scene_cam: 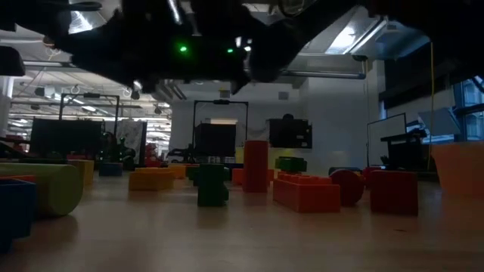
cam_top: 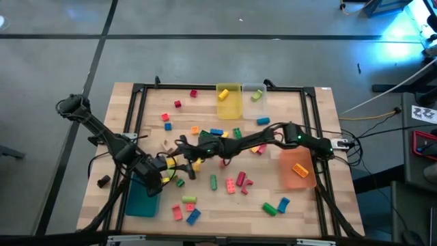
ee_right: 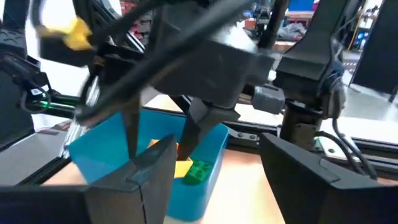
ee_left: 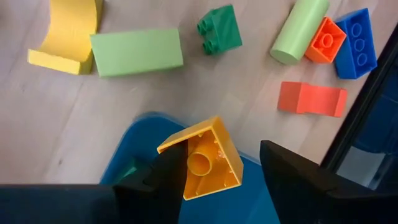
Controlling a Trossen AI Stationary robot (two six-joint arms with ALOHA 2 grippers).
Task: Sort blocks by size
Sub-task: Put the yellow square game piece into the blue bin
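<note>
Blocks (cam_top: 232, 183) scattered mid-table (cam_top: 307, 205); two bins (cam_top: 230, 101) at far edge, one bin (cam_top: 298, 171) right, one (cam_top: 140, 202) near-left.

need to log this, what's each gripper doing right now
Left gripper: open, small yellow plastic brick between its fingers over the teal bin.
Right gripper: open, empty.

The arms (scene_cam: 227, 38) (low view) hide both grippers' state.

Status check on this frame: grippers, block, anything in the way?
Left gripper open above the teal bin, yellow block dropping between its fingers. Right gripper open, empty, close by. Nothing blocking the bin.
</note>
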